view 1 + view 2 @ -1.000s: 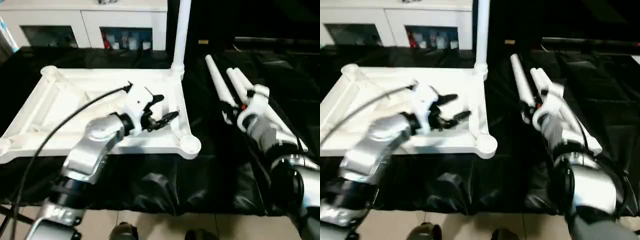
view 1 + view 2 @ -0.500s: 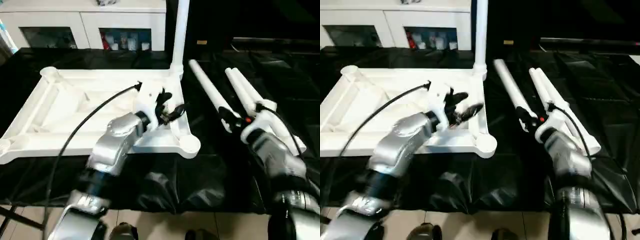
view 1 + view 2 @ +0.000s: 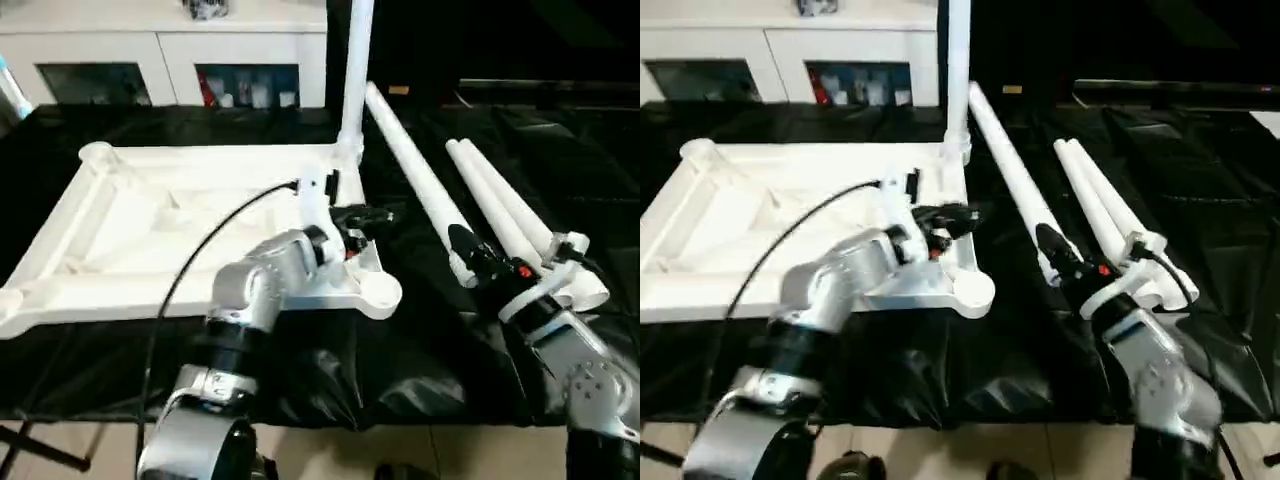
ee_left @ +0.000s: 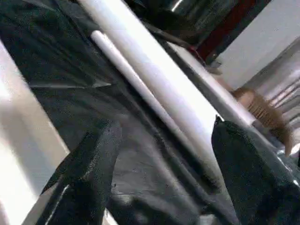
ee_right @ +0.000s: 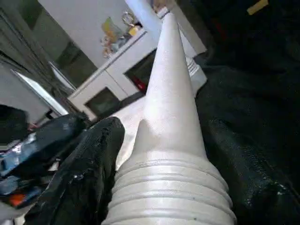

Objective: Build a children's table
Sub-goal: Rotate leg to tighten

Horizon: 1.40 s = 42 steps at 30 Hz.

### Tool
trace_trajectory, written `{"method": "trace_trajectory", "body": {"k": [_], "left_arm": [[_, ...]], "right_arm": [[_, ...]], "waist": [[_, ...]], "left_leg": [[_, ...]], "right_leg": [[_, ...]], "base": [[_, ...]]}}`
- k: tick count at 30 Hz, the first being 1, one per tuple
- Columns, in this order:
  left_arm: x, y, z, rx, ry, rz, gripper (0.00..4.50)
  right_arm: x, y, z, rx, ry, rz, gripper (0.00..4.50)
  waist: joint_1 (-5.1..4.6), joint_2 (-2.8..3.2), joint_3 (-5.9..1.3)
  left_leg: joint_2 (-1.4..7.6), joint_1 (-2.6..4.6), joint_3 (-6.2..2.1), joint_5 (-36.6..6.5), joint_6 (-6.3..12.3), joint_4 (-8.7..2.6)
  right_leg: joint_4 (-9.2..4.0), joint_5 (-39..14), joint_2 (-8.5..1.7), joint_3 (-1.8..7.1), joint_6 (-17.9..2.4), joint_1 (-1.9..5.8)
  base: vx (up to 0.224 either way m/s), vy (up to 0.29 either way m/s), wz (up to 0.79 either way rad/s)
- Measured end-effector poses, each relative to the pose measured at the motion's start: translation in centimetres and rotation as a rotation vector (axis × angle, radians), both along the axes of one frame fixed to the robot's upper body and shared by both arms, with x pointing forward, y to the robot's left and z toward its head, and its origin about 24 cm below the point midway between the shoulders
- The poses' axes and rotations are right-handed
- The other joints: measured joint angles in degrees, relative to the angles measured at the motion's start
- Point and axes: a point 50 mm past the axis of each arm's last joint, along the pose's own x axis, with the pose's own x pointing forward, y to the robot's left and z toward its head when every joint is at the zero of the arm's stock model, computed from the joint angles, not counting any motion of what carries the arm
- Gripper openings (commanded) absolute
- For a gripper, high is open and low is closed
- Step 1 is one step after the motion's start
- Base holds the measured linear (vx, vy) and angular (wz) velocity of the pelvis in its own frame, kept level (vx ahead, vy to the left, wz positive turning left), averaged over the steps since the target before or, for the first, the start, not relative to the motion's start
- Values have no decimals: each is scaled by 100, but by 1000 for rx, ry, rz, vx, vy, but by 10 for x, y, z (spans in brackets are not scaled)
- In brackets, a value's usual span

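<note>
From the head views I see the white plastic rectangular table top (image 3: 150,235) lying ribbed underside up on the black-draped desk (image 3: 400,350), left of centre, its round corner sockets facing up. One white tapered tubular leg (image 3: 357,70) stands upright in the far right socket; its upper end is cut off by the frame. My left hand (image 3: 372,215) sits over the top's right edge, fingers apart and holding nothing. Its wrist view adds what the head views lack: the dark gap between the fingers (image 4: 89,173), with black cloth and a long white leg crossing beyond.

Right of the top, a strip of bare black cloth separates it from the held white leg (image 3: 415,185), which slants up and away. My right hand (image 3: 480,262) is clamped on its thick end; the right wrist view shows the ribbed collar (image 5: 173,192) against one finger (image 5: 86,164). Two more white legs (image 3: 500,215) lie side by side just right of it. Behind the desk stands a white cabinet with glass doors (image 3: 170,70).
</note>
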Motion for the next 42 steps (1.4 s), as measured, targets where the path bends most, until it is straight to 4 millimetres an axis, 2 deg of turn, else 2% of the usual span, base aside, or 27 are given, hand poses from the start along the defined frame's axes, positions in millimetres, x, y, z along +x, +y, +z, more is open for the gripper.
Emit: {"method": "trace_trajectory", "body": {"k": [6,13,17,20,22,23,25,30,34,37,39,40,42], "left_arm": [[6,8,8,-183,76,34,347],[8,11,9,-291,155,14,347],[6,10,12,-344,171,-20,347],[6,9,11,-338,177,-16,347],[7,10,8,-323,182,4,347],[7,10,7,-322,183,12,319],[9,12,7,-321,179,34,312],[11,15,16,-316,109,54,260],[11,12,36,-277,-38,16,238],[9,10,43,-222,-112,-9,230],[9,10,44,-213,-121,-14,209],[10,12,44,-199,-131,-7,197],[10,14,45,-184,-147,1,196]], "right_arm": [[-10,5,7,21,-20,67,269],[-15,28,14,38,-48,206,269],[-17,34,12,45,-44,237,268],[-18,36,13,38,-44,252,267],[-18,38,14,25,-44,271,267],[-18,39,15,20,-47,276,267],[-18,39,15,14,-47,285,267],[-15,43,18,7,-59,319,267],[-11,49,20,11,-69,355,264],[-10,47,19,-2,-63,349,260],[-9,46,18,-22,-61,342,259],[-8,46,18,-26,-58,341,285],[-7,46,18,-39,-56,343,292]], "waist": [[-5,7,-14],[18,1,-20],[27,2,-22],[23,1,-21],[2,2,-22],[1,1,-22],[-1,0,-22],[6,-14,-26],[34,-20,-30],[79,-24,-32],[86,-29,-35],[96,-37,-37],[116,-37,-38]], "left_leg": [[0,2,-2,0,2,-15],[-1,-1,-3,0,2,-27],[0,13,-7,6,12,-56],[-3,73,-3,3,22,-67],[2,110,-12,1,26,-98],[4,110,-18,1,26,-103],[9,109,-28,1,26,-120],[3,107,-18,1,26,-131],[1,108,-11,0,27,-135],[-3,108,4,-1,28,-135],[-7,112,10,-1,28,-134],[-10,112,17,0,28,-131],[-8,115,18,-1,28,-135]], "right_leg": [[-51,21,0,-12,32,0],[-88,21,-1,-20,33,8],[-161,21,-7,-46,33,64],[-194,21,-11,-52,33,130],[-262,20,-21,-107,34,182],[-286,20,-27,-137,34,191],[-330,21,-30,-168,35,200],[-345,21,-47,-163,34,196],[-335,31,-48,-154,31,199],[-312,63,-64,-146,32,195],[-280,66,-78,-146,35,188],[-246,67,-93,-149,36,177],[-232,77,-93,-150,52,176]], "base": [[0,0,0],[0,0,0],[0,0,0],[0,0,0],[0,0,0],[0,0,0],[0,0,0],[0,0,0],[0,0,0],[0,0,0],[0,0,0],[0,0,0],[0,0,0]]}}
